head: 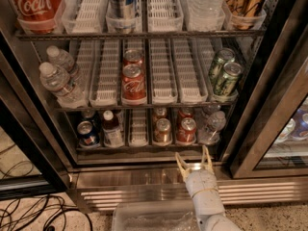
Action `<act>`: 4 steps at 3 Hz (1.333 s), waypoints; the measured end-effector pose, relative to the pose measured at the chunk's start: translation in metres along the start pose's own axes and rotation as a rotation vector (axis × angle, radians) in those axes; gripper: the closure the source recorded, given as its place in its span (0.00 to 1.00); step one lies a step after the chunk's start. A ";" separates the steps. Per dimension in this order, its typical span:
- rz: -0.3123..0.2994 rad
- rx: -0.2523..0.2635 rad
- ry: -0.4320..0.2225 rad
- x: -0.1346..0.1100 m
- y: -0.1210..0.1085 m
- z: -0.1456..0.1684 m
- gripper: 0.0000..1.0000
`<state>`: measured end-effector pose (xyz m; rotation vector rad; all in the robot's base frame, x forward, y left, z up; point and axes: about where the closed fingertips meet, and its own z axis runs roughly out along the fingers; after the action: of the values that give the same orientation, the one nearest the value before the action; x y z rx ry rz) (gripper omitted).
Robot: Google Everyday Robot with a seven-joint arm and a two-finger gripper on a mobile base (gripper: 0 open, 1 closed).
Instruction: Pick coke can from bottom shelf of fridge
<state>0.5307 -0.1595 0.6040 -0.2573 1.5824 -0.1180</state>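
Note:
The coke can point(186, 130), bright red with a silver top, stands at the front of the bottom shelf point(139, 129) of the fridge point(144, 176), right of centre. A second red can stands behind it. My gripper point(192, 154) is open and empty, fingers pointing up, just below and in front of the shelf's front rail, almost directly under the coke can and not touching it. A duller brownish-red can point(162, 130) stands just left of the coke can. A dark blue can point(87, 134) stands at the shelf's left end.
A small white-capped bottle point(111, 129) and a water bottle point(211, 126) share the bottom shelf. The middle rack holds red cans point(133, 81), green cans point(224, 76) and water bottles point(60, 78). A clear plastic bin point(154, 218) lies below the arm. Cables point(29, 211) lie at bottom left.

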 end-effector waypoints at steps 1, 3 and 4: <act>-0.005 0.018 -0.022 0.002 -0.001 0.014 0.40; -0.027 0.054 -0.066 0.001 -0.008 0.039 0.40; -0.027 0.064 -0.070 0.002 -0.016 0.049 0.40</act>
<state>0.5809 -0.1714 0.6043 -0.2301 1.5029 -0.1787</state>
